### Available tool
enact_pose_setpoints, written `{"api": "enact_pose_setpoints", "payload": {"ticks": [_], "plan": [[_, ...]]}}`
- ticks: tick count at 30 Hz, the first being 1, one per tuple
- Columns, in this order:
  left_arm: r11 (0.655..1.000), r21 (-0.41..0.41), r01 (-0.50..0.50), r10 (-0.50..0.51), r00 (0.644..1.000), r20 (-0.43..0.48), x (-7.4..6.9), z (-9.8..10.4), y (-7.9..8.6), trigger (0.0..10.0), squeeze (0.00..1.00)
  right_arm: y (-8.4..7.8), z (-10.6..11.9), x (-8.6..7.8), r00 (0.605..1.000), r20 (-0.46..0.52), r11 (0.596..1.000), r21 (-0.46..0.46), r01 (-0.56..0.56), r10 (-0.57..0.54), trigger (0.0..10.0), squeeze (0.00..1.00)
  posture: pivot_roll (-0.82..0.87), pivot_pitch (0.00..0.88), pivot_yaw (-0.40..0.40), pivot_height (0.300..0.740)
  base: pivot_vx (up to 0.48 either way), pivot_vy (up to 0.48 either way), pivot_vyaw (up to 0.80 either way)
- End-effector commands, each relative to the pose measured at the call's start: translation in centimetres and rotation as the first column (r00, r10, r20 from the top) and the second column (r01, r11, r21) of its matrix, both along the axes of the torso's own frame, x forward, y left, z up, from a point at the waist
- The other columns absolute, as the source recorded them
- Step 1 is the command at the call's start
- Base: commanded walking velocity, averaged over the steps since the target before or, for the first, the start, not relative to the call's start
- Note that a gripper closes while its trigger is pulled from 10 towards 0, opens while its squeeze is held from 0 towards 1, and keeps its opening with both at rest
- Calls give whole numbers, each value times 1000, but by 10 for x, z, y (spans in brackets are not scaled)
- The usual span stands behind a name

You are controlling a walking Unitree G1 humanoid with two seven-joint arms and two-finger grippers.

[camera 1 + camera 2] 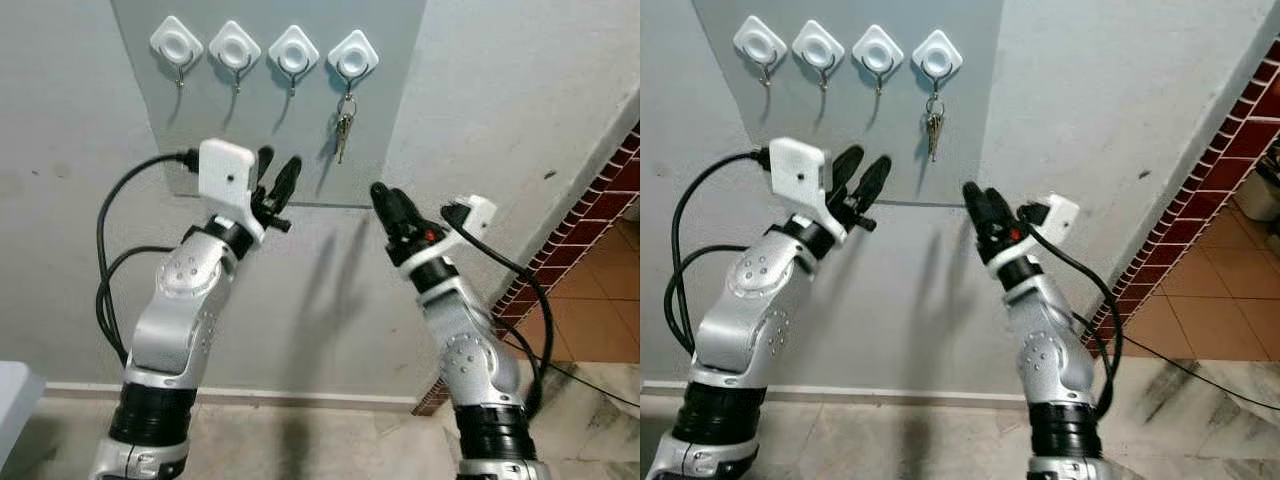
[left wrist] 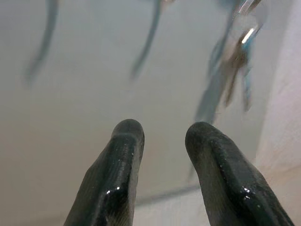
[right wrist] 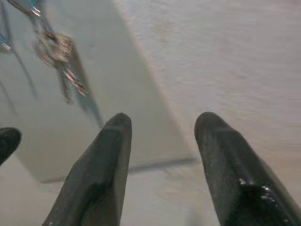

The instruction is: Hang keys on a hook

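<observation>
Keys [image 1: 343, 125]: hanging on the rightmost hook [image 1: 351, 55], touching neither gripper.
Right gripper [image 1: 385, 203]: released, empty, just below the keys.
Left gripper [image 1: 277, 178]: parted, empty.
Advice: draw the arms back straight, without brushing the keys.

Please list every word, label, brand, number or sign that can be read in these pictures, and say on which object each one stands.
There is none to read.
Grey wall panel: plain, no print.
Four white diamond-shaped hooks: no markings.
Bunch of silver keys hanging on the rightmost hook: any stamping is too small to read.
Left gripper and right gripper, both open: no readable label.
</observation>
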State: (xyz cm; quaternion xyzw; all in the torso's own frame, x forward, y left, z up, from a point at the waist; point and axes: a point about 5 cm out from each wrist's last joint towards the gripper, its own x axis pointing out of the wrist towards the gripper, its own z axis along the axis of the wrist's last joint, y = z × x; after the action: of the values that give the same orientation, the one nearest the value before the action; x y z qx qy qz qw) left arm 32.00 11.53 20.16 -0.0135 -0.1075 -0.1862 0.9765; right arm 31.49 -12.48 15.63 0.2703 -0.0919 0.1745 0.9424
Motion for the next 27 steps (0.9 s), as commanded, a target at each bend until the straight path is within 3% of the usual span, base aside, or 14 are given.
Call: {"api": "enact_pose_setpoints", "payload": {"ticks": [1,6,9,14,22,27], "plan": [[999,-11,-35,34,998,-52,1,-17,5,10000,0,-8,-6,-4,999,-9,997,-51,52,-53,10000,1000,96,36,-2,740,0,0,0],[995,-58,-81,72,987,-145,4,-42,12,10000,0,-19,-21,-12,993,-39,990,-94,109,-113,10000,1000,88,28,2,740,0,0,0],[996,2,-95,94,986,-141,3,-55,16,10000,0,-30,-33,-17,981,-66,975,-146,169,-180,10000,1000,81,20,6,740,0,0,0],[995,10,-98,99,978,-182,2,-75,22,10000,0,-46,-43,-24,947,-61,916,-279,288,-316,10000,1000,72,1,10,740,0,0,0],[980,-174,-94,38,953,-300,4,-93,33,10000,0,-54,-50,-41,931,8,854,-395,339,-366,10000,1000,56,0,22,740,0,0,0],[975,-203,-86,19,950,-313,-2,-102,36,10000,0,-55,-59,-53,921,6,827,-438,353,-390,10000,1000,47,0,32,740,0,0,0]]}}
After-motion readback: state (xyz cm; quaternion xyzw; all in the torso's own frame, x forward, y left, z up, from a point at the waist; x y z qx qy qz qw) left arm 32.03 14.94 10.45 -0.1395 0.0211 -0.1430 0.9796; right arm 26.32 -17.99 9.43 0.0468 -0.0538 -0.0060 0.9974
